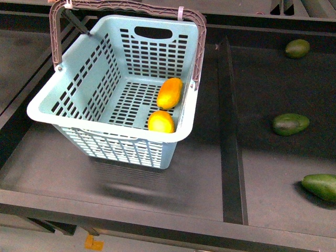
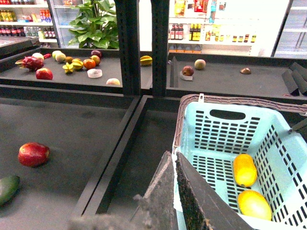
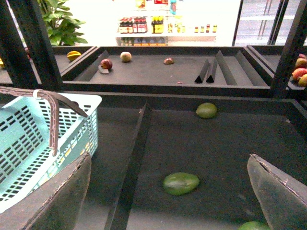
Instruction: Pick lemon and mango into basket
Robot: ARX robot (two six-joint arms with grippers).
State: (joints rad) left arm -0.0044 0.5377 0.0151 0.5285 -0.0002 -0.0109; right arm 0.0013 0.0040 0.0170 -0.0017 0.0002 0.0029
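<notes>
From the front, the teal basket (image 1: 107, 94) sits upright on the dark shelf, with the mango (image 1: 170, 93) and the lemon (image 1: 161, 122) inside by its right wall. Neither arm shows here. A jolt could hardly tip the fruit out.

The left wrist view adds what the front hides: the left gripper (image 2: 175, 158), nearly closed, appears to pinch the basket's rim; a slipping grip is the danger.

The right wrist view shows the right gripper (image 3: 168, 167) spread wide and empty above a green fruit (image 3: 181, 183).
</notes>
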